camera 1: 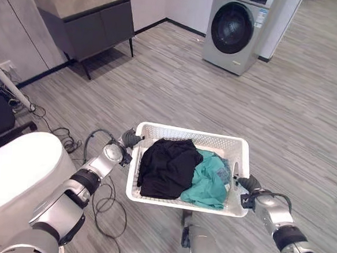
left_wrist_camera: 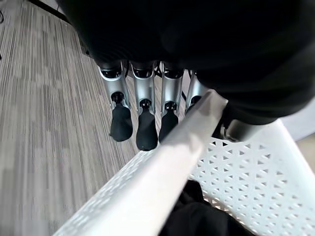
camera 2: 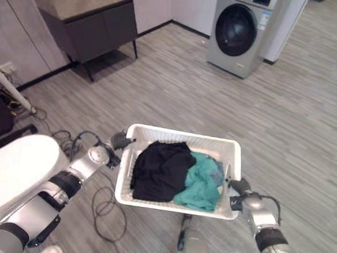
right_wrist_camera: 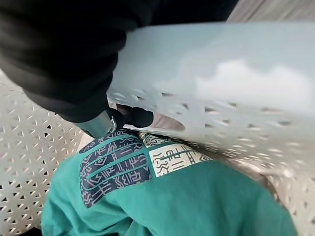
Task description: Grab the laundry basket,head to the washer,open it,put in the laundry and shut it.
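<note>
- Fingers of the left hand hang straight down outside the basket's left rim, while the thumb sits inside the wall, so that hand pinches the rim between them.
- Right hand is at the basket's right side; in its wrist view a dark-tipped thumb hooks through the handle slot in the wall, so it grips that side, though its other fingers are hidden behind the plastic.
- White and perforated, the basket is held level between the two hands, clear of the floor, just in front of the robot.
- Inside lies a black garment on the left half and a teal garment on the right, touching each other; the teal one has a dark patterned patch, seen in the right wrist view.
- Washer stands well apart, ahead and to the right, against the far wall, its round door closed.
- Dark cabinet with a pale top stands ahead to the left, well apart from the washer.
</note>
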{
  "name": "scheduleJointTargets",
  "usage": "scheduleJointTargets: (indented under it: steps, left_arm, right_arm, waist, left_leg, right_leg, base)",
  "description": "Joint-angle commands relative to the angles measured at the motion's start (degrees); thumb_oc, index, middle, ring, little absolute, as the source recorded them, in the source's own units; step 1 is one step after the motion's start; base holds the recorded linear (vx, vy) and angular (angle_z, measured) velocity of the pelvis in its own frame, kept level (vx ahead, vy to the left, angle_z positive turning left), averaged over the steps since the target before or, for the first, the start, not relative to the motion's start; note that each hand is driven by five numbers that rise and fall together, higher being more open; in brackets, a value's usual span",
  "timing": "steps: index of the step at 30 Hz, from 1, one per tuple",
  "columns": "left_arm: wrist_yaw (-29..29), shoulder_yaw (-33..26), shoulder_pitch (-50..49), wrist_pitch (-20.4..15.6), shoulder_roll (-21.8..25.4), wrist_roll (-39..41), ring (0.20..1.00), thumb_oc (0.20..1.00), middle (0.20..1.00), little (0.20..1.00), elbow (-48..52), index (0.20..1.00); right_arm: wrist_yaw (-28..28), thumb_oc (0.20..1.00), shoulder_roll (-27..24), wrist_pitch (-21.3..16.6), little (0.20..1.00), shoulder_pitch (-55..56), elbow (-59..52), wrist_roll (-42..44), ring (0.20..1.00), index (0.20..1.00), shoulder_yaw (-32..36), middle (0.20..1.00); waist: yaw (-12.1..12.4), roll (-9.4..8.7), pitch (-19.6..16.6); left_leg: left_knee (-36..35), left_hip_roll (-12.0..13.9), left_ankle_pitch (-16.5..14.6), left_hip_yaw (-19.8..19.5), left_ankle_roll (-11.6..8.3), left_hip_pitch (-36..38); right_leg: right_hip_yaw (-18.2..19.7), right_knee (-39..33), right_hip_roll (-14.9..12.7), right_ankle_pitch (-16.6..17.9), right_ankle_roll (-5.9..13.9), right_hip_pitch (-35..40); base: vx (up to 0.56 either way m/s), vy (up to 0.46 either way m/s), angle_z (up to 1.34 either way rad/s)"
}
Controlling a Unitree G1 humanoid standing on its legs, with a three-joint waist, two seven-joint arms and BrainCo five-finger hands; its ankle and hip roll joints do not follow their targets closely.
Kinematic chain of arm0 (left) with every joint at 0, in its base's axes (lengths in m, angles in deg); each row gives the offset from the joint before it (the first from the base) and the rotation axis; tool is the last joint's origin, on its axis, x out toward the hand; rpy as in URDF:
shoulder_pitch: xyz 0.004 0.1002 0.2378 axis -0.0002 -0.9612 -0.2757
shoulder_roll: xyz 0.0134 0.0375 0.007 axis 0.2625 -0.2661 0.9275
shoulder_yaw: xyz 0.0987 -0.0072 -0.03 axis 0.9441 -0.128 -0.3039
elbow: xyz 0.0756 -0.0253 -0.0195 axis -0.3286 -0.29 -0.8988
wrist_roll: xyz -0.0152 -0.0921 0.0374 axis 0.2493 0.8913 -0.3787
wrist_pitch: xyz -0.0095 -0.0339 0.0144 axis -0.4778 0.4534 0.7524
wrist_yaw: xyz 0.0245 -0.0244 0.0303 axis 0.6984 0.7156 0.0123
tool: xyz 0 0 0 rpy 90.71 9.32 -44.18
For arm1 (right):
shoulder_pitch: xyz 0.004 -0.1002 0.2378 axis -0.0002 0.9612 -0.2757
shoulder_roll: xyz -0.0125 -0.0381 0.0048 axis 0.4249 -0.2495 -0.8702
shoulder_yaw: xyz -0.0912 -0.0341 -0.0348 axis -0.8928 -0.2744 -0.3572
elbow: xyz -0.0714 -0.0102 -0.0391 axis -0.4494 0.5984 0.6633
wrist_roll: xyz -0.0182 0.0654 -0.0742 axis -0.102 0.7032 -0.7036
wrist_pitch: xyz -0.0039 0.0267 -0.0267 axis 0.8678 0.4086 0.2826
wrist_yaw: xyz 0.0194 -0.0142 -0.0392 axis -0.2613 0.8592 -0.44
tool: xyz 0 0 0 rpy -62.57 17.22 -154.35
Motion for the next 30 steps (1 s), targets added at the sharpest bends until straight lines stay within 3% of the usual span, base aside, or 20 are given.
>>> scheduleJointTargets:
  steps: [1,2,5,6,7,9,10,11,12,14,17,18,19,21,23,24,25,28,29,30]
  left_arm:
    - [-1.96,-1.93,2.64,-2.54,2.89,-1.07,0.2,0.2,0.2,0.2,-0.26,0.2]
    - [-1.63,-1.79,2.56,-2.42,2.96,-1.62,0.2,0.2,0.2,0.2,0.05,0.2]
    - [-1.31,-1.97,2.34,-2.64,3.26,-1.32,0.2,0.2,0.2,0.2,0.38,0.2]
    - [-1.37,-2.23,2.19,-2.85,3.4,-0.72,0.2,0.2,0.2,0.2,0.13,0.2]
    - [-1.62,-2.03,2.23,-2.74,3.57,-0.46,0.2,0.2,0.2,0.2,0.09,0.2]
    - [-1.54,-3.11,0.42,-2.08,4.99,0.73,0.2,0.2,0.2,0.2,2.12,0.2]
    - [-1.43,-3.24,0.2,-1.99,5.0,1.09,0.2,0.2,0.2,0.2,2.15,0.2]
    - [-1.43,-3.2,0.25,-1.98,5.03,1.1,0.2,0.2,0.2,0.2,2.15,0.2]
    - [-1.77,-3.88,-0.38,-1.82,4.98,2.13,0.2,0.2,0.2,0.2,2.91,0.2]
    - [-1.8,-4.28,-0.45,-1.67,4.93,2.3,0.2,0.2,0.2,0.2,3.2,0.2]
    - [-1.65,-6.05,-1.91,-2.01,5.65,2.24,0.2,0.2,0.2,0.2,5.36,0.2]
    - [-1.65,-6.04,-1.91,-2.0,5.65,2.24,0.2,0.2,0.2,0.2,5.38,0.2]
    - [-1.61,-5.88,-1.87,-2.18,5.63,2.21,0.2,0.2,0.2,0.2,5.18,0.2]
    - [-1.58,-5.42,-1.81,-2.1,5.69,2.32,0.2,0.2,0.2,0.2,5.25,0.2]
    - [-1.51,-4.88,-1.73,-2.05,5.56,2.69,0.2,0.2,0.2,0.2,4.79,0.2]
    - [-1.59,-4.68,-1.47,-2.13,5.5,2.95,0.2,0.2,0.2,0.2,4.77,0.2]
    - [-1.32,-4.0,-1.14,-2.41,5.87,3.29,0.2,0.2,0.2,0.2,4.7,0.2]
    - [-1.36,-4.35,-1.22,-2.43,6.52,3.55,0.2,0.2,0.2,0.2,4.87,0.2]
    - [-1.56,-3.71,-0.34,-2.63,7.07,3.48,0.2,0.2,0.2,0.2,3.57,0.2]
    - [-1.51,-3.26,-0.62,-2.62,7.75,3.62,0.2,0.2,0.2,0.2,3.8,0.2]
  right_arm:
    - [-3.36,0.2,-1.59,-5.9,0.2,-6.4,-3.18,1.98,0.2,0.2,1.71,0.2]
    - [-3.6,0.2,-1.94,-5.78,0.2,-6.32,-3.32,1.91,0.2,0.2,1.75,0.2]
    - [-4.01,0.2,-2.22,-5.47,0.2,-6.81,-3.0,2.06,0.2,0.2,1.41,0.2]
    - [-3.91,0.2,-3.19,-5.17,0.2,-7.37,-3.04,1.89,0.2,0.2,1.0,0.2]
    - [-3.66,0.2,-3.81,-5.24,0.2,-7.37,-2.95,2.03,0.2,0.2,1.2,0.2]
    - [-2.81,0.2,-4.08,-5.51,0.2,-7.01,-3.9,3.22,0.2,0.2,1.17,0.2]
    - [-2.69,0.2,-4.26,-5.53,0.2,-6.94,-3.95,3.48,0.2,0.2,1.2,0.2]
    - [-2.69,0.2,-4.23,-5.52,0.2,-6.96,-3.95,3.48,0.2,0.2,1.24,0.2]
    - [-2.15,0.2,-4.37,-5.49,0.2,-7.14,-4.27,3.94,0.2,0.2,1.01,0.2]
    - [-2.19,0.2,-4.67,-5.25,0.2,-7.06,-4.7,3.76,0.2,0.2,0.85,0.2]
    - [-3.25,0.2,-4.61,-4.71,0.2,-4.85,-6.94,1.83,0.2,0.2,0.7,0.2]
    - [-3.26,0.2,-4.6,-4.69,0.2,-4.82,-6.97,1.82,0.2,0.2,0.73,0.2]
    - [-3.02,0.2,-4.14,-5.25,0.2,-4.26,-6.58,1.12,0.2,0.2,0.83,0.2]
    - [-2.95,0.2,-3.38,-5.81,0.2,-4.23,-5.9,0.78,0.2,0.2,0.56,0.2]
    - [-2.78,0.2,-2.34,-6.31,0.2,-4.95,-3.8,1.0,0.2,0.2,0.01,0.2]
    - [-2.82,0.2,-1.79,-6.41,0.2,-5.54,-2.76,1.03,0.2,0.2,-0.41,0.2]
    - [-2.53,0.2,-1.16,-6.65,0.2,-7.01,-0.93,1.09,0.2,0.2,-1.38,0.2]
    - [-2.77,0.2,-0.73,-5.99,0.2,-8.08,-0.27,0.67,0.2,0.2,-1.53,0.2]
    - [-3.02,0.2,0.25,-6.26,0.2,-8.47,0.98,0.76,0.2,0.2,-1.45,0.2]
    - [-3.24,0.2,0.34,-6.04,0.2,-8.43,1.35,0.67,0.2,0.2,-1.18,0.2]
  waist:
    - [0.85,-1.46,-3.78]
    - [0.92,-1.95,-4.95]
    - [1.02,-2.43,-6.62]
    - [0.47,-1.58,-6.98]
    - [-0.06,-2.07,-6.75]
    - [1.17,-3.25,-5.31]
    - [1.88,-3.46,-4.35]
    - [1.71,-3.76,-4.51]
    - [3.06,-3.73,-3.31]
    - [4.11,-3.76,-3.03]
    - [8.2,-2.97,-2.67]
    - [8.28,-3.21,-2.75]
    - [10.36,-2.29,-2.4]
    - [11.62,-1.27,-2.83]
    - [12.3,-1.48,-2.28]
    - [12.44,-1.41,-2.25]
    - [12.76,-1.67,-2.27]
    - [13.2,-1.19,-4.31]
    - [14.17,-2.51,-6.23]
    - [14.12,-2.99,-6.5]
  left_leg:
    - [2.69,5.1,-0.62,0.84,-2.39,-5.85]
    - [3.23,5.52,-2.9,1.18,-3.1,-3.47]
    - [9.07,6.82,-1.81,1.65,-5.35,-2.77]
    - [15.01,9.24,0.76,2.19,-6.97,-3.69]
    - [25.33,11.25,6.26,1.83,-8.29,-7.84]
    - [49.49,14.07,15.36,1.71,-8.73,-16.44]
    - [55.31,14.32,16.1,1.62,-8.69,-19.1]
    - [55.3,13.99,16.36,1.52,-8.62,-19.48]
    - [56.42,15.92,14.54,3.99,-7.4,-23.15]
    - [55.39,15.09,13.44,4.82,-7.25,-25.82]
    - [39.68,13.15,12.6,7.52,-7.0,-32.73]
    - [39.22,12.93,12.95,7.73,-6.93,-32.64]
    - [22.96,11.53,14.67,4.92,-6.67,-33.8]
    - [8.47,11.33,17.54,1.32,-7.0,-33.23]
    - [-0.27,11.2,19.43,-0.11,-7.58,-33.62]
    - [-1.93,11.6,19.6,0.23,-7.74,-34.45]
    - [-0.36,11.86,19.75,3.6,-7.48,-35.8]
    - [-0.12,12.1,19.97,4.36,-5.79,-33.55]
    - [4.12,9.05,19.24,2.45,-3.81,-32.6]
    - [5.12,7.97,18.2,2.53,-2.51,-31.43]
  right_leg:
    - [-1.36,-6.56,-4.89,7.64,8.83,6.5]
    - [-3.77,-6.98,-5.53,7.98,8.78,8.14]
    - [-5.22,-5.4,-5.39,10.17,7.89,11.24]
    - [-4.93,-3.66,-3.78,9.59,6.75,12.38]
    - [-4.28,-2.06,-3.47,9.08,5.09,13.17]
    - [-4.31,-1.77,-0.11,5.42,-0.02,18.61]
    - [-3.55,-2.1,0.91,4.46,-1.17,20.53]
    - [-3.66,-2.14,0.58,4.58,-1.16,20.31]
    - [-3.33,-2.93,1.98,2.18,-2.03,23.5]
    - [-2.53,-3.16,2.17,1.37,-1.9,24.46]
    - [0.5,-2.36,3.65,-2.2,-0.71,28.5]
    - [0.59,-2.37,3.4,-2.1,-0.69,28.35]
    - [2.54,-1.69,5.22,-4.5,-0.55,31.01]
    - [3.45,-1.92,6.77,-6.3,-0.31,32.93]
    - [4.49,-1.16,7.38,-8.79,-0.53,35.28]
    - [4.89,-0.93,7.64,-9.78,-0.51,36.31]
    - [5.37,0.62,8.06,-12.05,-0.72,38.38]
    - [6.97,3.15,8.33,-14.74,-0.15,39.34]
    - [8.07,11.77,6.21,-10.84,2.41,39.14]
    - [7.83,17.19,4.89,-6.51,4.49,37.18]
  base:
    - [0.68,-0.268,0.36]
    - [0.5,-0.203,0.18]
    - [0.53,-0.252,-0.05]
    - [0.5,-0.33,-0.33]
    - [0.45,-0.391,-0.28]
    - [0.47,-0.505,-0.1]
    - [0.32,-0.338,-0.32]
    - [0.32,-0.236,-0.76]
    - [0.33,-0.158,-0.85]
    - [0.33,-0.094,-0.8]
    - [0.34,-0.005,-0.69]
    - [0.45,0.05,-1.14]
    - [0.46,0.063,-1.34]
    - [0.54,0.063,-0.9]
    - [0.46,0.026,-0.63]
    - [0.59,0.065,-0.56]
    - [0.43,0.058,-0.3]
    - [0.61,0.191,-0.12]
    - [0.57,0.198,-0.24]
    - [0.71,0.284,-0.29]
